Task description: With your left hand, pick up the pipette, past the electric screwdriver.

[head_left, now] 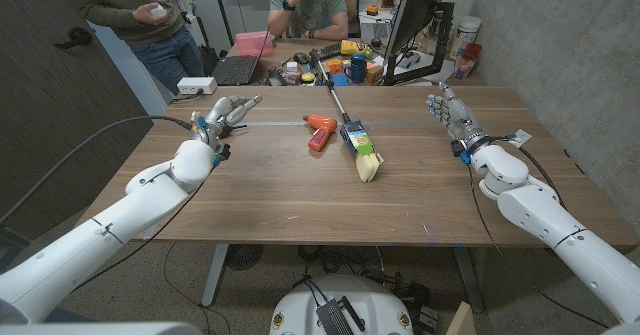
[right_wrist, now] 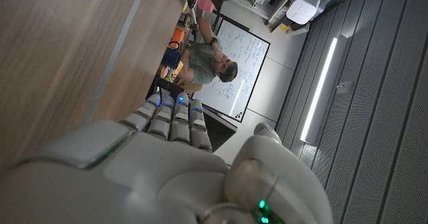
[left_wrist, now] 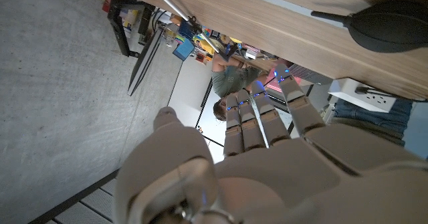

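Black rubber-bulbed pipette (left_wrist: 391, 27) lies on the tabletop (head_left: 300, 190) near your left hand (head_left: 222, 112), whose fingers are apart and empty; likely light, squashy, rollable, so grip the bulb's middle gently

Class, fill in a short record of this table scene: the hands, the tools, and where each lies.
left hand: fingers apart, holds nothing
right hand: fingers up, holds nothing
electric screwdriver: orange, mid-table
long-handled tool: cream end, beside the screwdriver, on the side away from the left hand
black bulb: on the table
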Action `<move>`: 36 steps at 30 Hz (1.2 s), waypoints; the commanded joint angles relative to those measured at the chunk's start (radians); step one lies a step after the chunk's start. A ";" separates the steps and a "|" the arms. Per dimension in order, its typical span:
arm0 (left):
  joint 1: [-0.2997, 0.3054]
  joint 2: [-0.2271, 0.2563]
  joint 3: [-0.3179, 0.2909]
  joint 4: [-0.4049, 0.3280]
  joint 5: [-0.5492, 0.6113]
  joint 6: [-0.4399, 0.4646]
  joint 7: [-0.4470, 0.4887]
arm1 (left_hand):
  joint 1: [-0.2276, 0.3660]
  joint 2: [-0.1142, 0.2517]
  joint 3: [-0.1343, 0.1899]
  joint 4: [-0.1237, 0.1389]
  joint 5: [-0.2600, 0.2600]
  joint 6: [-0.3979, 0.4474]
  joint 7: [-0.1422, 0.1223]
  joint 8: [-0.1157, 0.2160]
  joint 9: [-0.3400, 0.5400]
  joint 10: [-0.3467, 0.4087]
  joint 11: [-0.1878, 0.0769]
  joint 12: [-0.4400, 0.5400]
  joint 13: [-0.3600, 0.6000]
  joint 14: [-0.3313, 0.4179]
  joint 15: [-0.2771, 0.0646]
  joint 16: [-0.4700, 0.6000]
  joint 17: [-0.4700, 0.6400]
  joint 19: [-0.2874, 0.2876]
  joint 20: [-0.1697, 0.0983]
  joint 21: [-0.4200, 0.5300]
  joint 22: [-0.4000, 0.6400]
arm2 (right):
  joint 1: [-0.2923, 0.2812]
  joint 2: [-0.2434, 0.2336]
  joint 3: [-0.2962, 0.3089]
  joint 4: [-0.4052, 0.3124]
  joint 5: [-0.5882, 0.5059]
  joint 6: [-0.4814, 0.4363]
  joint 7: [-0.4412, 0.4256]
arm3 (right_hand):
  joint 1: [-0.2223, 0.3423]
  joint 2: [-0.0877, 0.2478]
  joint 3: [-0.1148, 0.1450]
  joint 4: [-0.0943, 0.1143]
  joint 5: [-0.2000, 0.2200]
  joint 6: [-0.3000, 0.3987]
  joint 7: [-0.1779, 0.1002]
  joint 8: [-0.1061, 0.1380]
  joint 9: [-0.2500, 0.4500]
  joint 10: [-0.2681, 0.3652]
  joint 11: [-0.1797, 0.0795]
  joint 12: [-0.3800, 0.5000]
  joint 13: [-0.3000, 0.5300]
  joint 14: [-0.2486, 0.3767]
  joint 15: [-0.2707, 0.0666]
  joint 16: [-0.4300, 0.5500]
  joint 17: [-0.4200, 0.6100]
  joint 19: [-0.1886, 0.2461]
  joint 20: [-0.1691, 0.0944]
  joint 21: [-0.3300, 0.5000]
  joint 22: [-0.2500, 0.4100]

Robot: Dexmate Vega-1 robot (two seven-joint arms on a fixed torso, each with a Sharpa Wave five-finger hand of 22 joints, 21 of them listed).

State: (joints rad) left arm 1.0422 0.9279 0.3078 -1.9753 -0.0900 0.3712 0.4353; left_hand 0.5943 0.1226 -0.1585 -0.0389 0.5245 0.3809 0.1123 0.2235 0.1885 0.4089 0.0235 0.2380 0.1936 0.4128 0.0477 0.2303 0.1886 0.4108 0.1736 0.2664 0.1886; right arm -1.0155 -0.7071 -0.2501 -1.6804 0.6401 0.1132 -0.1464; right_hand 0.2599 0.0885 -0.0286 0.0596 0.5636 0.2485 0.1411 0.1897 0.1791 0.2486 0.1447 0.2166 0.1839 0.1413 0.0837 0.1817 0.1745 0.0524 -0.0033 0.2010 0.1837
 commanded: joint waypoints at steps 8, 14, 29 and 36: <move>0.063 0.079 -0.049 -0.083 0.176 0.255 0.098 | 0.021 0.001 0.000 -0.013 -0.009 0.010 -0.001 0.000 0.004 0.006 0.008 -0.003 0.002 0.001 0.016 -0.003 0.005 -0.012 -0.015 -0.007 0.004 | 0.001 -0.005 0.000 0.013 0.008 0.001 0.021 | 0.001 0.004 -0.009 0.002 0.007 0.013 -0.006 0.003 0.003 0.007 0.000 0.002 0.002 0.009 0.000 0.004 0.004 0.003 0.008 0.003 0.004; 0.031 0.076 -0.016 -0.063 0.245 0.305 0.119 | 0.024 0.002 0.001 -0.015 -0.012 0.013 0.000 -0.001 0.004 0.009 0.013 -0.004 0.002 0.000 0.026 -0.006 0.005 -0.018 -0.020 -0.010 0.005 | 0.003 -0.009 0.000 0.008 0.009 -0.009 0.021 | 0.000 0.004 -0.010 0.002 0.007 0.014 -0.007 0.003 0.003 0.011 0.001 0.003 0.002 0.011 -0.002 0.005 0.004 0.004 0.009 0.004 0.004; -0.084 0.037 0.071 0.050 0.322 0.348 0.090 | 0.034 0.006 0.006 -0.020 -0.018 0.022 0.006 -0.002 0.004 0.006 0.032 -0.010 0.002 -0.003 0.055 -0.013 0.005 -0.032 0.006 -0.017 0.005 | 0.059 0.016 -0.031 0.063 0.002 -0.019 0.040 | 0.000 0.004 -0.013 0.001 0.007 0.017 -0.010 0.004 0.003 0.016 0.001 0.004 0.002 0.016 -0.001 0.005 0.004 0.005 0.013 0.005 0.004; -0.104 0.028 0.084 0.101 0.335 0.327 0.095 | 0.042 0.010 0.010 -0.025 -0.022 0.023 0.013 -0.005 0.004 0.005 0.044 -0.014 0.003 -0.005 0.077 -0.017 0.005 -0.046 0.036 -0.024 0.006 | 0.084 0.017 -0.047 0.062 -0.007 -0.048 0.032 | -0.001 0.004 -0.015 0.001 0.007 0.017 -0.011 0.004 0.003 0.017 0.001 0.004 0.002 0.017 -0.001 0.006 0.004 0.006 0.013 0.005 0.004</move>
State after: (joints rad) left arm 0.9839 0.9743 0.3593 -1.9459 0.2085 0.6998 0.5331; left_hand 0.6271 0.1318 -0.1479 -0.0581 0.5071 0.3971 0.1209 0.2235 0.1884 0.4102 0.0573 0.2283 0.1934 0.4047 0.1080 0.2142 0.1884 0.3690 0.2005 0.2471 0.1934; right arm -0.9658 -0.6982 -0.2757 -1.6305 0.6441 0.0933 -0.1111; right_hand 0.2599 0.0885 -0.0371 0.0595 0.5636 0.2592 0.1303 0.1897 0.1790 0.2575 0.1431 0.2166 0.1838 0.1504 0.0820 0.1817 0.1744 0.0561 0.0002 0.2011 0.1836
